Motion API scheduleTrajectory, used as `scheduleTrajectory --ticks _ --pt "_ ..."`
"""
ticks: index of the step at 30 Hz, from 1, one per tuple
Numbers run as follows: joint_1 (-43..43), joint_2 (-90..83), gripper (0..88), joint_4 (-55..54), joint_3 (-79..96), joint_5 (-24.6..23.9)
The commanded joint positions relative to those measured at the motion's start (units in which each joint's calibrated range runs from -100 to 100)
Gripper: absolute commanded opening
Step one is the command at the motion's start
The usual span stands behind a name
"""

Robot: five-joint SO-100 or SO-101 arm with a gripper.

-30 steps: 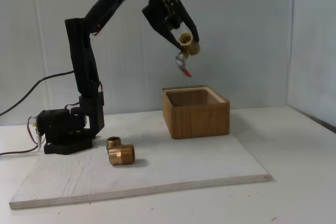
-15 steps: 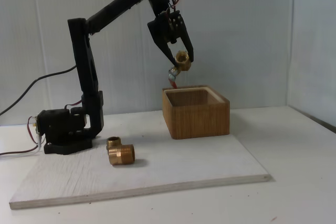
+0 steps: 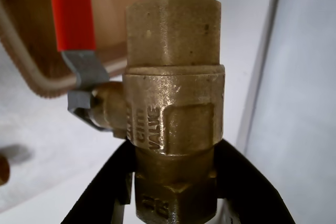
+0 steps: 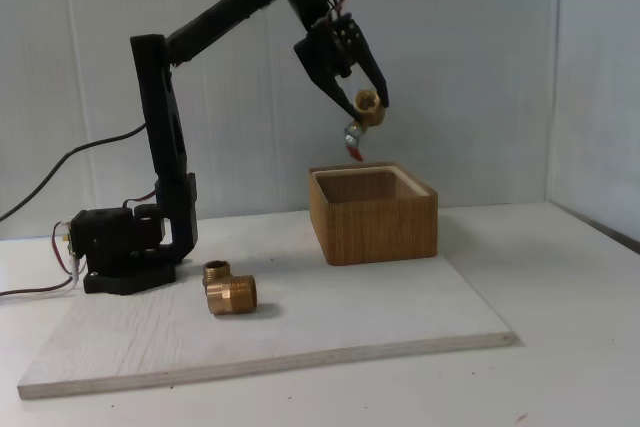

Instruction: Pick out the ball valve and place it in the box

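a pale grey wall [image 4: 480,47] backs a white table [image 4: 570,347] bearing a whitewashed board [image 4: 300,327].

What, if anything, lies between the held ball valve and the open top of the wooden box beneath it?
Nothing: in the fixed view the ball valve, clamped in the gripper, hangs above the box with only bare air between them.

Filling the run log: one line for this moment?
tool: shut on ball valve | valve: held above box | elbow fitting: on board
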Motion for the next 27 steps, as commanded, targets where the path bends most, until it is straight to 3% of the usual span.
scheduleTrajectory --ticks 1,27 --pt "-0.55 2.97 0.8 -1.05 -3.88 -0.29" --pt "-6.01 19.75 0.8 -1.48 -6.95 -2.72"
